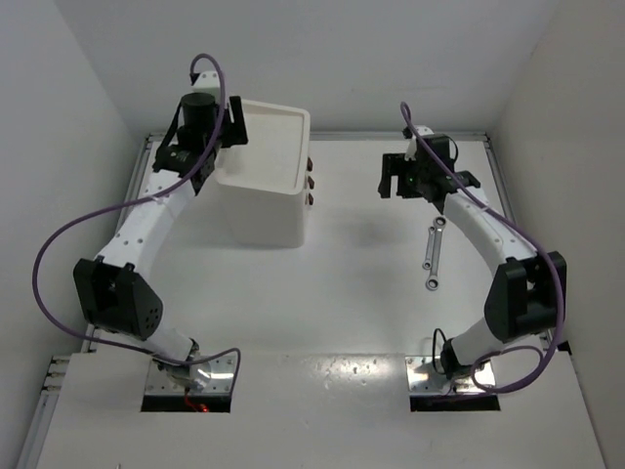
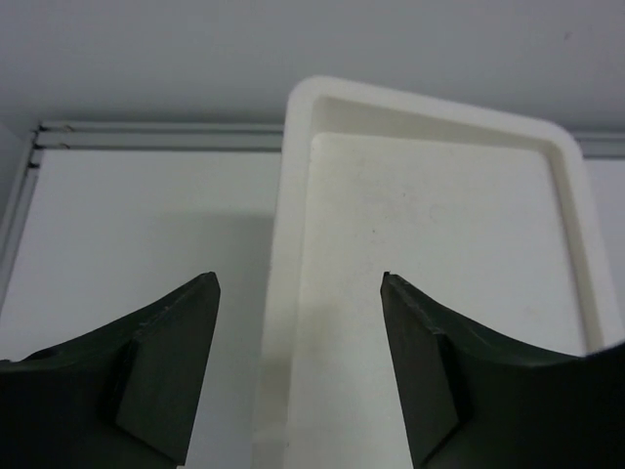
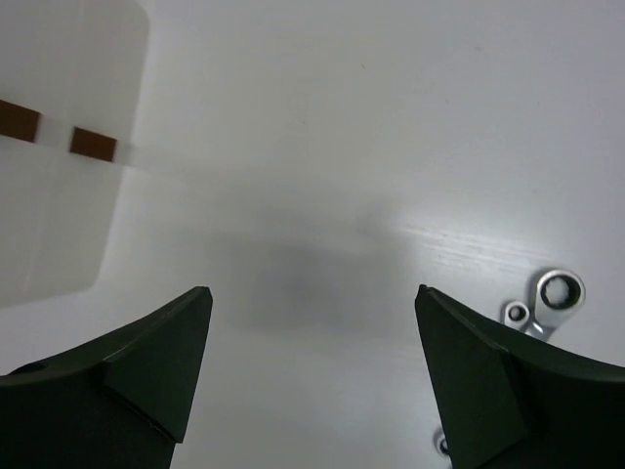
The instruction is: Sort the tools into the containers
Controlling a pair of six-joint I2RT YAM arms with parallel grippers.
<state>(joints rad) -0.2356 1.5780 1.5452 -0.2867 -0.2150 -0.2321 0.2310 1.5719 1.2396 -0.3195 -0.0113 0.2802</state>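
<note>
The white drawer unit (image 1: 262,200) stands at the back left, with dark red-brown knobs (image 1: 311,182) on its right face. Its shallow tray top (image 2: 576,176) is bare. My left gripper (image 1: 232,122) is open and empty, hovering over the tray's left rim (image 2: 301,278). Two slim silver wrenches (image 1: 434,246) lie on the table at the right. My right gripper (image 1: 396,186) is open and empty above the table, just back-left of them. In the right wrist view, the gripper (image 3: 314,291) has the wrench heads (image 3: 559,291) beside its right finger. No screwdrivers or pliers show.
The unit's knobbed side (image 3: 59,215) shows at the left of the right wrist view, with two knobs (image 3: 93,144). White walls close the table at the back and sides. The arm bases stand at the near edge.
</note>
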